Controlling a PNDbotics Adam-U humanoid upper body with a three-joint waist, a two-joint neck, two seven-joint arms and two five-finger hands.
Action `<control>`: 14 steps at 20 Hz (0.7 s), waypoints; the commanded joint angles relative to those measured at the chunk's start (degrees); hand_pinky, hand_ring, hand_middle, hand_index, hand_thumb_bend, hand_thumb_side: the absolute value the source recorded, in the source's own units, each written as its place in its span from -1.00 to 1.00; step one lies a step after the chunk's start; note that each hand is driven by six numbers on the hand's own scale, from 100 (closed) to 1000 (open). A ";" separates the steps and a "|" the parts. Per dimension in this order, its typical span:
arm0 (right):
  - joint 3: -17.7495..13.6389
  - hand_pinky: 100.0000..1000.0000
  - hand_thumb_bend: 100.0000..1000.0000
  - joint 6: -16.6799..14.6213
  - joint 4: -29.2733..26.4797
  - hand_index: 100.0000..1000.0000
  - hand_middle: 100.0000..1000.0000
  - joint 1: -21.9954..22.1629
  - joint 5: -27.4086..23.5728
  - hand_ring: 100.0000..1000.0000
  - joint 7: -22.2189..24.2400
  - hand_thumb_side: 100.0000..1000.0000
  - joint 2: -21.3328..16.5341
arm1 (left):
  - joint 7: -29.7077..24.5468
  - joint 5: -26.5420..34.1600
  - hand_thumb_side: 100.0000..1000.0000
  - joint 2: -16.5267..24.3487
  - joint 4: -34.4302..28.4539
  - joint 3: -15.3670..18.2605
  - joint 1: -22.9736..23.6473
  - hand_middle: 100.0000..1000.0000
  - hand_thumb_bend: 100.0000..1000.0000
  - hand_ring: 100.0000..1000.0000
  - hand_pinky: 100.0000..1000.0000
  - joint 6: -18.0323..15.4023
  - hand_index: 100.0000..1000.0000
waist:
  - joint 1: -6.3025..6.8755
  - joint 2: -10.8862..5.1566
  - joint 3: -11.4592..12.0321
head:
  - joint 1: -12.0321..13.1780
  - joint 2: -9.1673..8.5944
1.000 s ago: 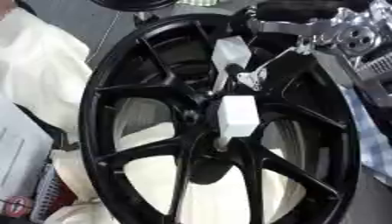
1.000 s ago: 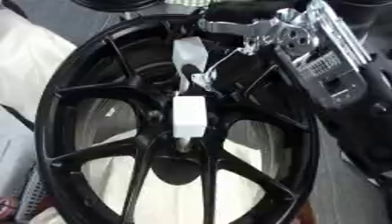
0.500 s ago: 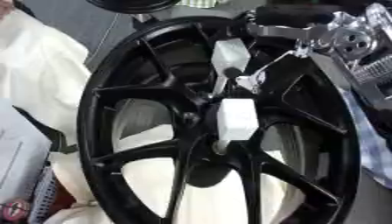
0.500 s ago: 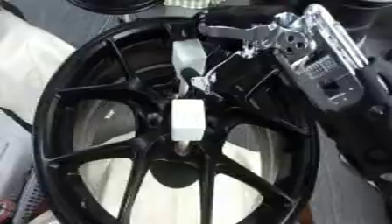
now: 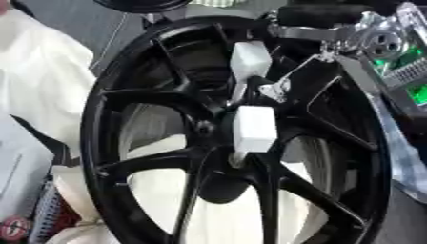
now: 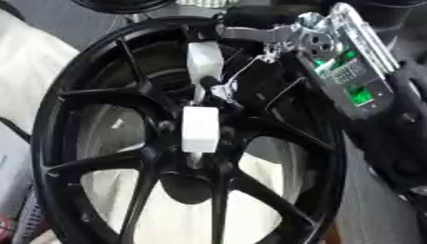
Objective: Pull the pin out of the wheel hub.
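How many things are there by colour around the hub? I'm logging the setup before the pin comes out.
Black: 1, the black spoked alloy wheel
White: 2, the upper white block and the lower white block at the hub
Silver and black: 1, the robot's right hand
Total: 4

Both views come from the robot's head and look down, very near, at the black wheel hub (image 5: 233,138), which fills almost the whole picture. They share nearly all of it; the right eye view shows more of the right hand (image 6: 333,52).
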 commanded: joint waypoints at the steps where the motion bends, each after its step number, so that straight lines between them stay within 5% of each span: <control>1: -0.56 0.67 -1.00 1.16 -0.30 0.53 -0.01 -0.63 -1.07 0.41 -0.27 -0.55 -1.63 | -0.12 -0.07 0.57 0.30 -1.23 0.02 -0.47 0.14 -0.96 0.27 0.31 -0.07 0.59 | 0.57 -0.80 -0.12 | -0.22 -1.04; 6: -0.66 0.51 -1.00 3.29 -0.48 0.31 -0.21 -1.16 -2.74 0.17 -1.37 -0.66 -1.35 | -0.25 -0.02 0.57 0.21 -1.23 -0.03 -0.45 0.15 -0.96 0.27 0.31 -0.05 0.59 | 0.67 -0.81 -0.10 | -0.35 -1.12; 14: -0.78 0.44 -1.00 7.48 -0.07 0.07 -0.36 -1.78 -6.30 0.10 -0.98 -0.69 -1.78 | -0.66 0.12 0.57 0.12 -1.23 -0.13 -0.55 0.15 -0.96 0.27 0.31 0.03 0.59 | 0.86 -1.06 0.02 | -1.14 -1.13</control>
